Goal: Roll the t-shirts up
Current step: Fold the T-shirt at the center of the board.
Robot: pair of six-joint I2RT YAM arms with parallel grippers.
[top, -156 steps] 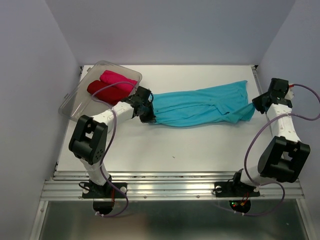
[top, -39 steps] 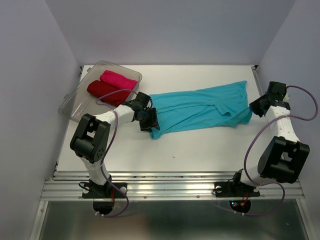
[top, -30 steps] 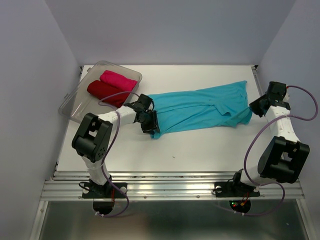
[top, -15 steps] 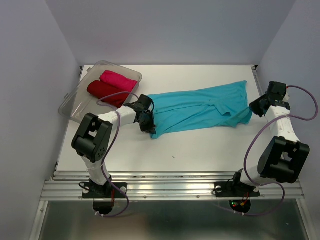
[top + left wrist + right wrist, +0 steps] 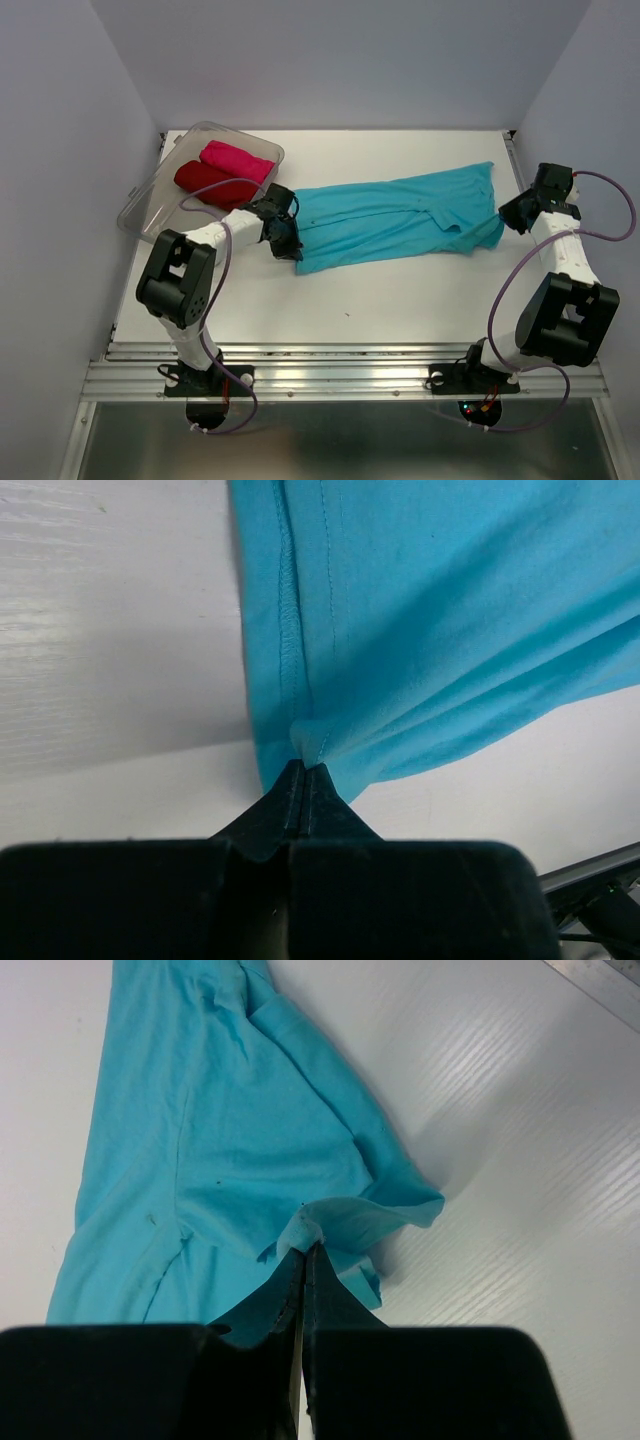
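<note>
Fingers of 2 grippers clamp 1 turquoise t-shirt.

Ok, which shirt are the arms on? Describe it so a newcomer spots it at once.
On the white table, the turquoise t-shirt lies stretched in a long band across the middle, the left gripper pinching one end and the right gripper the other. Unlike the dark red shirt and pink shirt bundled in the clear tub at far left, it is spread out on the bare tabletop.

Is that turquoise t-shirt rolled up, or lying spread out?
Spread out, not rolled: the turquoise cloth t-shirt lies stretched long and flat across the white table.
</note>
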